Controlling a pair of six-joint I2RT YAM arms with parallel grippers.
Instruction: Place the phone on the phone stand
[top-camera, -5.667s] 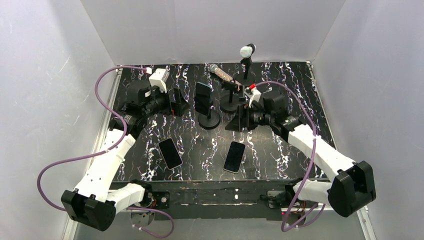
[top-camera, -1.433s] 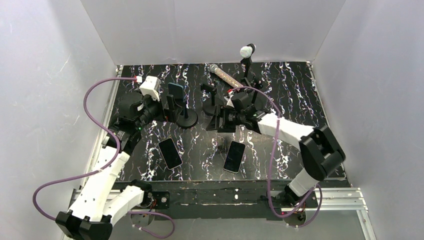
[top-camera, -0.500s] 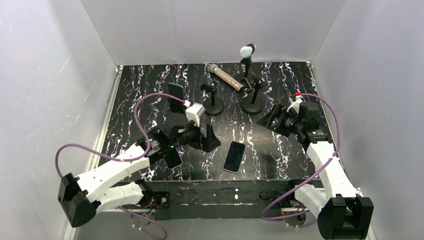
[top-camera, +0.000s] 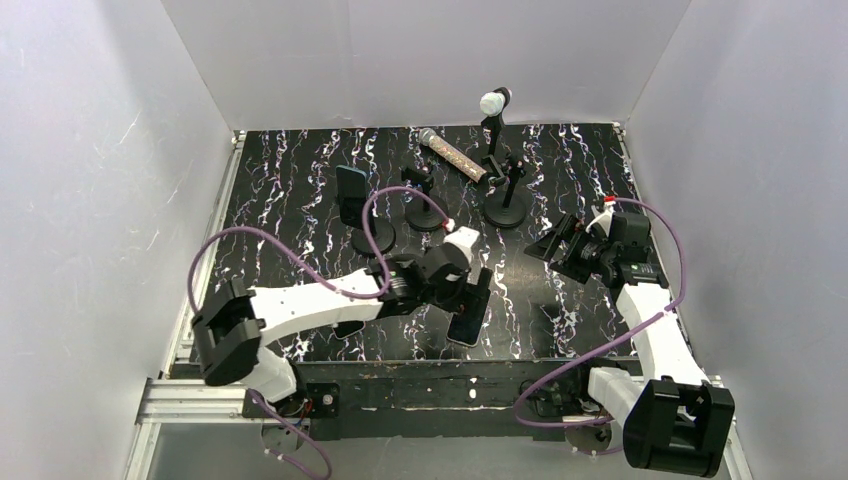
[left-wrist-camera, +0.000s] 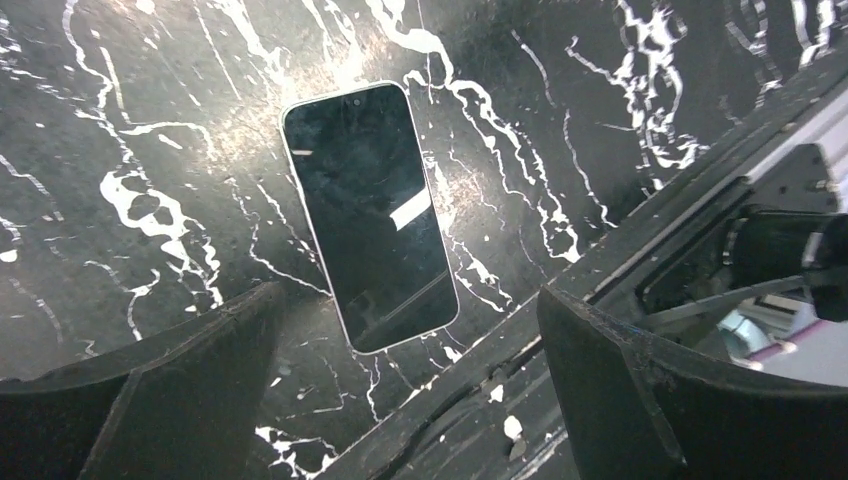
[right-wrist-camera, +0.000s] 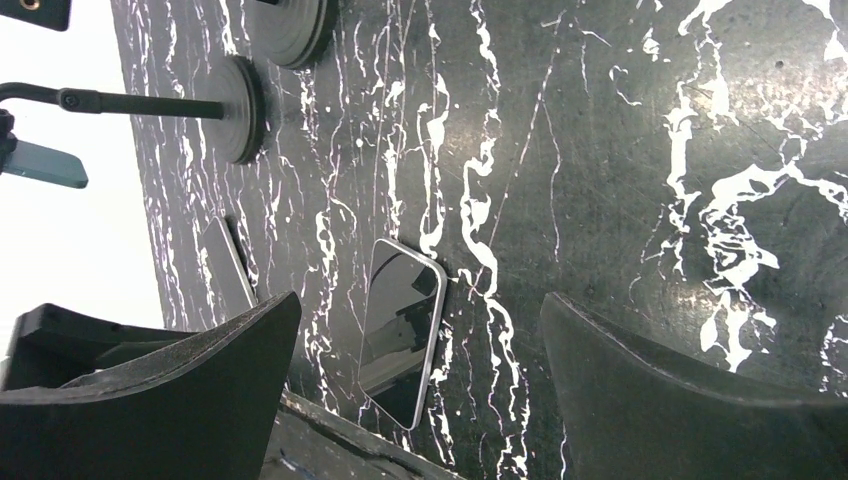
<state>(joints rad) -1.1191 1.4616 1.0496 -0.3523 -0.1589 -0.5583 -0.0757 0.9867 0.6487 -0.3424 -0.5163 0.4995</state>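
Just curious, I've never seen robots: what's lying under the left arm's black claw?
A dark, glossy rectangular phone lies flat, screen up, on the black white-veined table, below the open left gripper. From above, the gripper hides the phone's far end.

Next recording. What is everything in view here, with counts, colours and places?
table: 1, black with white veins, fills the enclosure floor
round-base stands: 3, black, in a row across mid-table; left holds a phone, middle and right empty
mounted phone: 1, dark teal, upright on the left stand
flat phones: 2, black; one near the front edge, one left of it, mostly hidden by the left arm from above
mic stand: 1, black, back centre
microphones: 2; white-headed on the mic stand, speckled slanted to its left
left gripper: fingers open, over the front phone
right gripper: fingers open, empty, right side
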